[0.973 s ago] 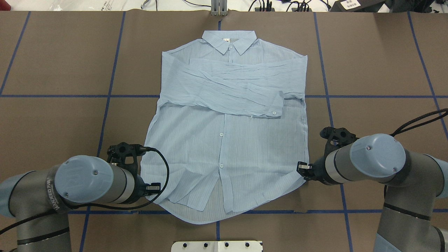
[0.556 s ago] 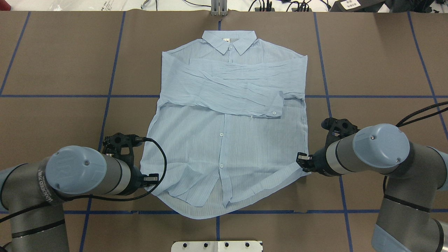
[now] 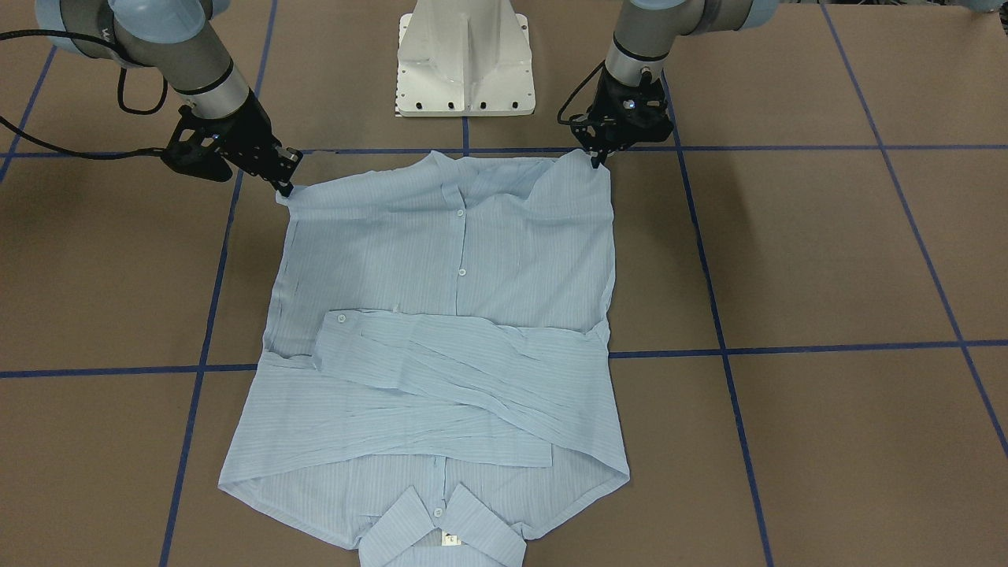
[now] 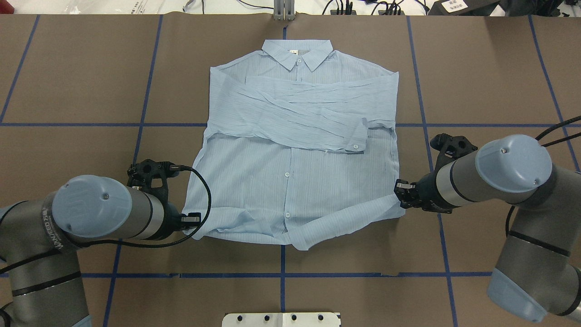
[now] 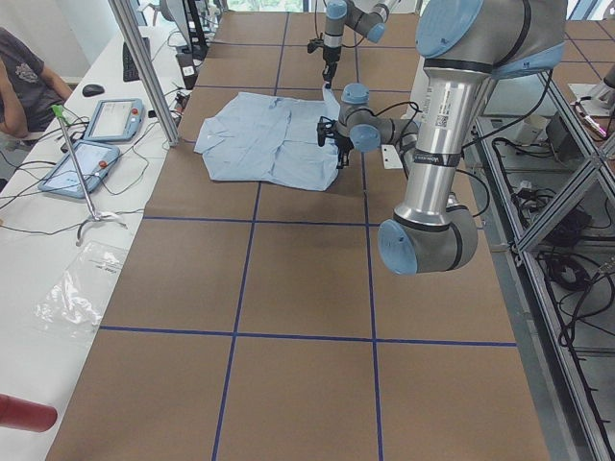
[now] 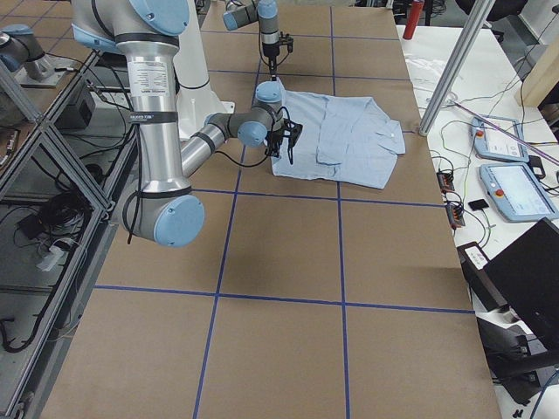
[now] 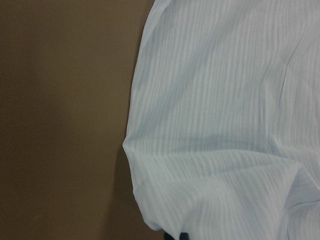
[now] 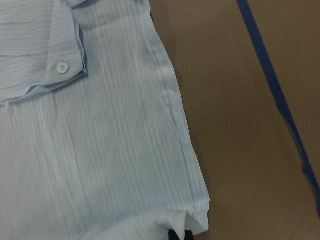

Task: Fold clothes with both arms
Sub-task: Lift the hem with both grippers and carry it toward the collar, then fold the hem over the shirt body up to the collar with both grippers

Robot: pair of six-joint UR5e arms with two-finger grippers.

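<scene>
Pale blue shirt (image 4: 290, 181) with fine pinstripes and white buttons (image 4: 287, 174). Brown table (image 4: 68, 68) gridded with dark blue tape lines (image 4: 91, 124). Left arm (image 4: 145, 220) and right arm (image 4: 458, 184) grey, light-blue caps (image 4: 84, 206).

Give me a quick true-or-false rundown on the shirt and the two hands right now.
1. The left hand and the right hand each pinch a bottom corner of the shirt. True.
2. The collar lies at the end nearest the robot's base. False: it lies at the far end, away from the base.
3. Both sleeves are folded across the chest. True.
4. The hem lies flat on the table. False: its corners are raised and the middle sags in a fold between them.
5. The shirt lies button side down. False: the buttons face up.
</scene>
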